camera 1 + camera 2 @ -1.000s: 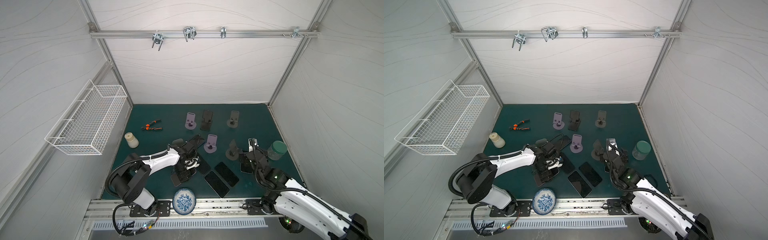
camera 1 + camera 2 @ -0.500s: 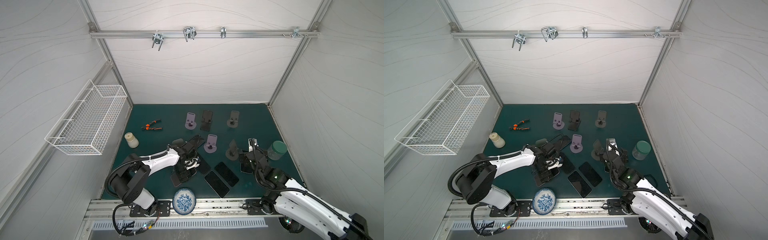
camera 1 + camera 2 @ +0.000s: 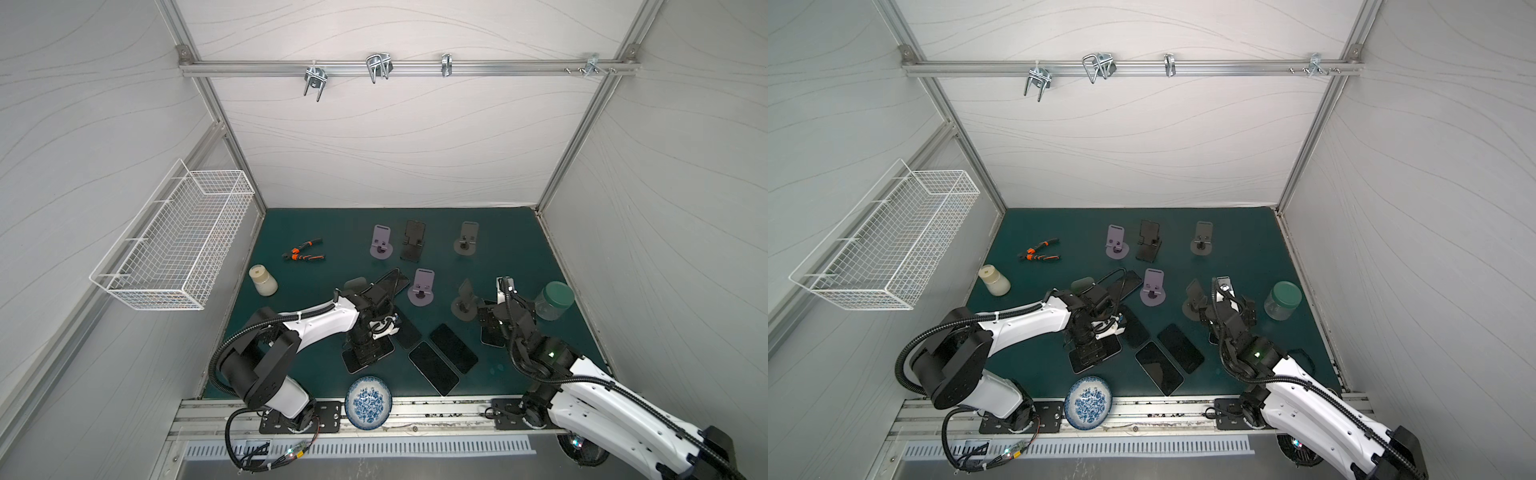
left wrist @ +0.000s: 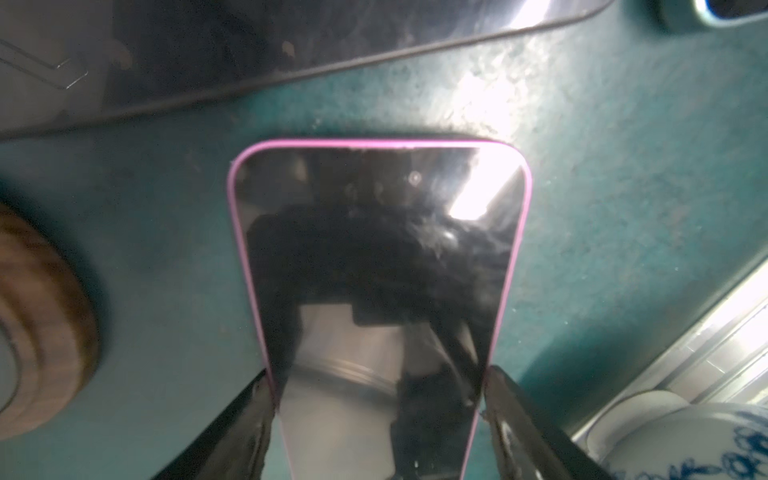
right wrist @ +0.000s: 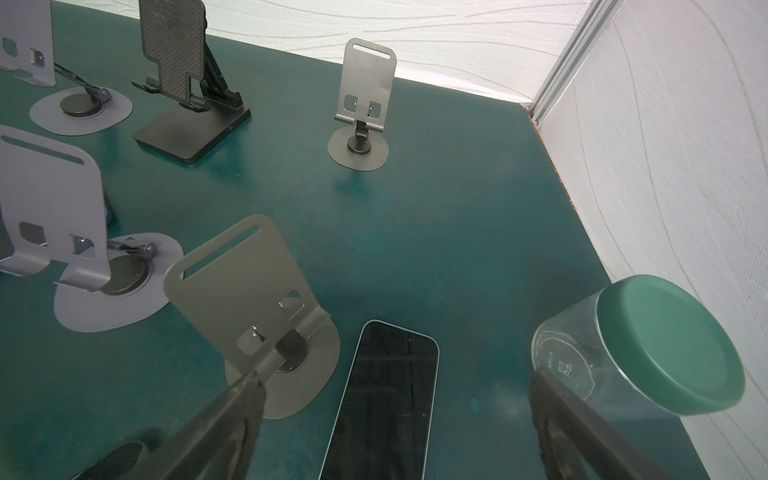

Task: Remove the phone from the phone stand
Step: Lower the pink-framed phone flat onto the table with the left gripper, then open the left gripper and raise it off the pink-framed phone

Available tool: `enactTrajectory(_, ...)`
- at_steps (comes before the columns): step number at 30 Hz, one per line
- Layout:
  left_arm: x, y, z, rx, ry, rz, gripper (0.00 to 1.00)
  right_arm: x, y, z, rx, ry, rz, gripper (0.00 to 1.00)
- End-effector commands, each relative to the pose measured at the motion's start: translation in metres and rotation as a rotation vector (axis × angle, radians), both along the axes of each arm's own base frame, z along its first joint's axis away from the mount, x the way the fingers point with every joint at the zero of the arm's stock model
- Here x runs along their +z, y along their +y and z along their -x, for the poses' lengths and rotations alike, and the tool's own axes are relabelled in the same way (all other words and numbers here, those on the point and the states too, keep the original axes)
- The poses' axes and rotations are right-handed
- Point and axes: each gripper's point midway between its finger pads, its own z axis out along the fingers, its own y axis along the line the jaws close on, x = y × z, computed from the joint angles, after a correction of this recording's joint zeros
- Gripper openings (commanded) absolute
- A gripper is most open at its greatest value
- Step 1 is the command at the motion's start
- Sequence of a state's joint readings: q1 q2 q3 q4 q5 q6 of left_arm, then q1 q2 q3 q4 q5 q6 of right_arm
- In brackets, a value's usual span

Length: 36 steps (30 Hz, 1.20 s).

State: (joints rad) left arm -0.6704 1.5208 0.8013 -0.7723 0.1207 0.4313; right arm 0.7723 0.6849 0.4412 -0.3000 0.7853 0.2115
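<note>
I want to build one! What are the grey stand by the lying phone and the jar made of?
Grey stand: probably thin sheet metal, matte; bent edges and punched slots. Jar: clear plastic or glass, can't tell which; the mat shows through. Its lid: likely matte green plastic.

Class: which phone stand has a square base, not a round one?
The black stand, middle of the back row; the purple stand and grey stand beside it have round bases.
</note>
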Motion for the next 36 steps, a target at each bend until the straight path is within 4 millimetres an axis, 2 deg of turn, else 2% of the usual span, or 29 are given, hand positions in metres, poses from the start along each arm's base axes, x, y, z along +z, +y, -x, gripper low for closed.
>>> enactTrajectory(1,-0.0063,0.0032,0.0038,-0.007,0.007,-0.005,0.80,0.0018,-0.0020,0.0006,-0.011,-0.009,0.007,0.99)
enactTrajectory(36,-0.0011,0.0050,0.0074,-0.011,-0.002,0.012,0.81,-0.0003,0.0020,-0.0014,-0.001,0.005,0.021,0.99)
